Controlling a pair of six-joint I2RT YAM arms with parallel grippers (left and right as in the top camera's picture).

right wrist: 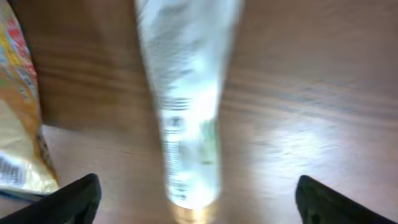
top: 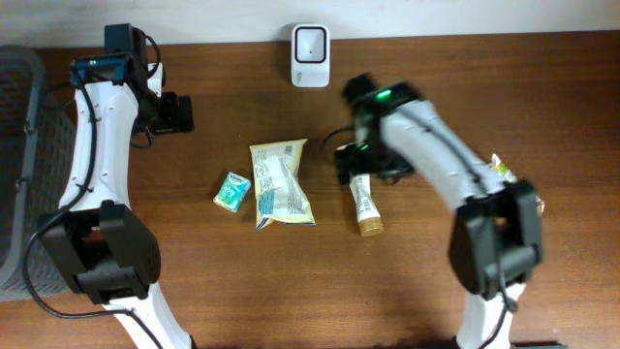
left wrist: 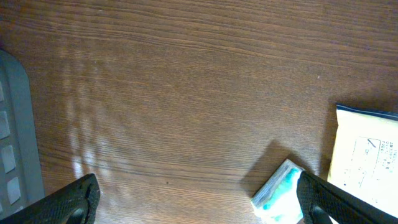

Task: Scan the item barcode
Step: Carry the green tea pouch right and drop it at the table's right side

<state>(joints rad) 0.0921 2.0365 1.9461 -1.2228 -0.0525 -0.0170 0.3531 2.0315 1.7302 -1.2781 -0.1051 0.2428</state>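
Note:
The white barcode scanner (top: 310, 53) stands at the table's back edge. A white tube with a gold cap (top: 365, 206) lies on the table. My right gripper (top: 352, 161) hovers over its tail end. In the right wrist view the blurred tube (right wrist: 186, 118) runs between the wide-open fingers (right wrist: 74, 199), touching neither; the right gripper (right wrist: 198, 193) is open. A yellow-white snack bag (top: 280, 182) and a small teal packet (top: 232, 191) lie left of the tube. My left gripper (top: 180, 113) is open over bare wood at the back left, and its wrist view shows the teal packet (left wrist: 280, 194) by one finger (left wrist: 336, 199).
A grey basket (top: 15, 145) stands off the table's left side, its wall showing in the left wrist view (left wrist: 12, 143). A small green and yellow packet (top: 501, 170) peeks out behind the right arm. The snack bag's edge (left wrist: 367, 158) shows at the right.

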